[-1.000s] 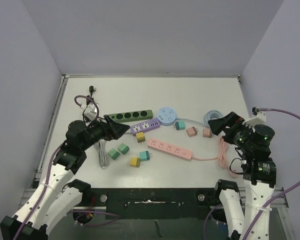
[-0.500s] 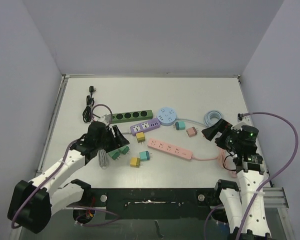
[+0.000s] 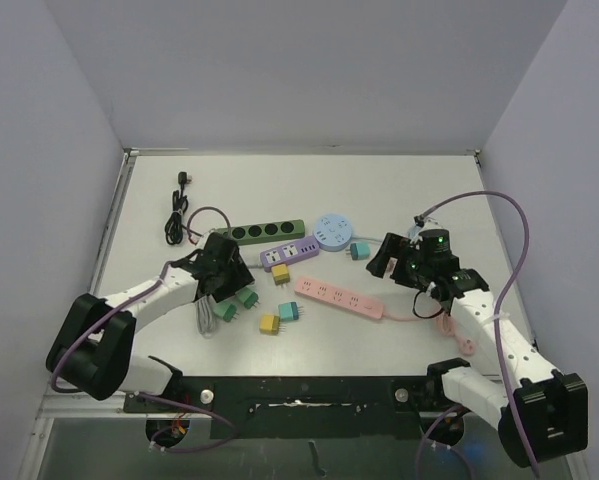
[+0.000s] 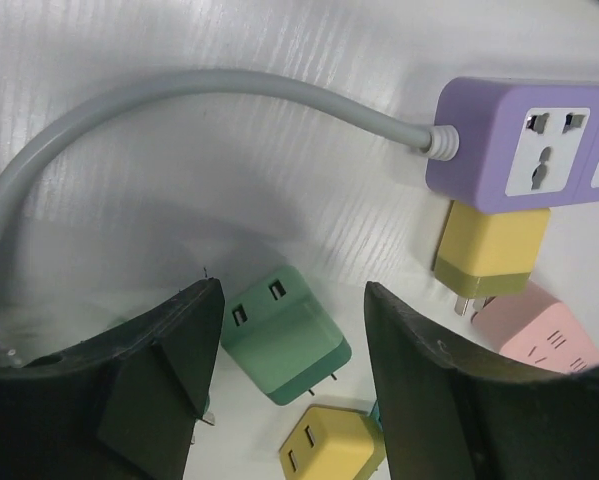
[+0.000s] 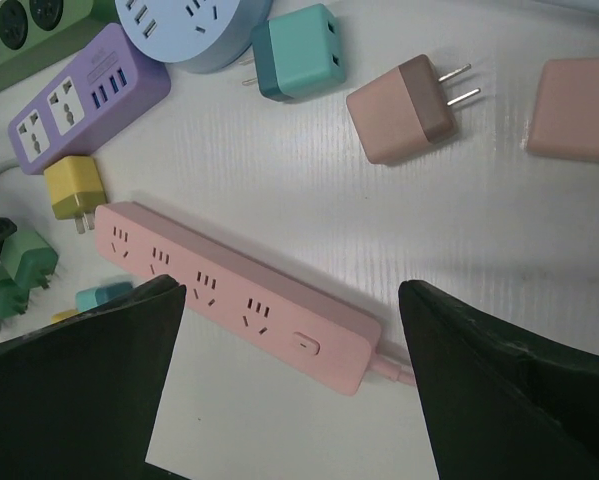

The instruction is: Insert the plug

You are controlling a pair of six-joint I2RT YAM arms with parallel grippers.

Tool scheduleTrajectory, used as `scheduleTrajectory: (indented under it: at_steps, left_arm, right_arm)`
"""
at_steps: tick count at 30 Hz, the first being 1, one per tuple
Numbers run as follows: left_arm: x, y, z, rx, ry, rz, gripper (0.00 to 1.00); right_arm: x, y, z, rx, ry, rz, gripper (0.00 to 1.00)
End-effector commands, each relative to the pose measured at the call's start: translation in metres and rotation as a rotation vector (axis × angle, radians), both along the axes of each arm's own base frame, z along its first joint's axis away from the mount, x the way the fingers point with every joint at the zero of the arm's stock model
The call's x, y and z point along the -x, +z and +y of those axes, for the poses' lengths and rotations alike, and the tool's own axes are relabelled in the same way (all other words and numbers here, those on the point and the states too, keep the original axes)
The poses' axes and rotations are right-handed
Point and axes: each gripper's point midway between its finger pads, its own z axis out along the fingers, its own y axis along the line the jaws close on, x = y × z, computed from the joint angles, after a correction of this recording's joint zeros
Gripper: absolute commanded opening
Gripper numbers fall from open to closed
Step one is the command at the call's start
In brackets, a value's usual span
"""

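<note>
**Left pincer open astride green plug; right pincer open above pink strip**

I find the left arm stretched low and forward from its base. Its wrist is tipped down toward the white surface (image 3: 399,190). The left pincer (image 4: 291,300) stands partly open and holds nothing. The green cube-shaped plastic plug (image 4: 284,335) lies flat on the surface between its two fingers, and I see contact with neither. In the left wrist view the plug's slotted face points up-left and its prongs down-right. Beside it lie a yellow cube plug (image 4: 491,245) and the purple plastic power strip (image 4: 539,150). The yellow plug sits just beside the strip's end, where the grey cable (image 4: 179,85) leaves it.

The right arm reaches in from its base and bends toward the middle of the surface. The right pincer (image 5: 291,290) is spread wide and empty, and it hangs over the long pink plastic power strip (image 5: 234,295). From the pictures I cannot tell its height above that strip.
</note>
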Motion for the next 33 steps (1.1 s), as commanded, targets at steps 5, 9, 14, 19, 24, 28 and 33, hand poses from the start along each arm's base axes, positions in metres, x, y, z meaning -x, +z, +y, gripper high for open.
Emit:
scheduleTrajectory:
  at_steps: [5, 9, 14, 19, 24, 28, 33]
  left_arm:
    - [-0.012, 0.007, -0.013, -0.029, 0.018, 0.02, 0.57]
    - [-0.002, 0.005, -0.006, -0.111, 0.018, 0.038, 0.6]
    - [0.003, -0.001, -0.013, -0.112, 0.009, 0.05, 0.62]
    - [0.004, -0.009, -0.027, -0.074, 0.002, 0.087, 0.61]
    - [0.003, -0.01, -0.033, -0.039, 0.021, 0.091, 0.53]
    - [-0.004, -0.008, -0.033, -0.042, 0.017, 0.057, 0.38]
    - [-0.001, -0.007, -0.031, -0.1, -0.027, 0.089, 0.47]
  right_arm:
    - [-0.037, 0.019, 0.014, 0.025, -0.009, -0.123, 0.93]
    - [-0.038, 0.013, 0.021, 0.027, 0.016, -0.124, 0.94]
    - [-0.039, 0.007, 0.025, 0.024, 0.032, -0.124, 0.94]
    - [-0.038, 0.007, 0.025, 0.029, 0.049, -0.135, 0.95]
    - [-0.036, 0.01, 0.026, 0.024, 0.058, -0.147, 0.95]
    - [-0.034, 0.012, 0.027, 0.011, 0.055, -0.152, 0.95]
    - [-0.033, 0.013, 0.028, -0.002, 0.051, -0.155, 0.95]
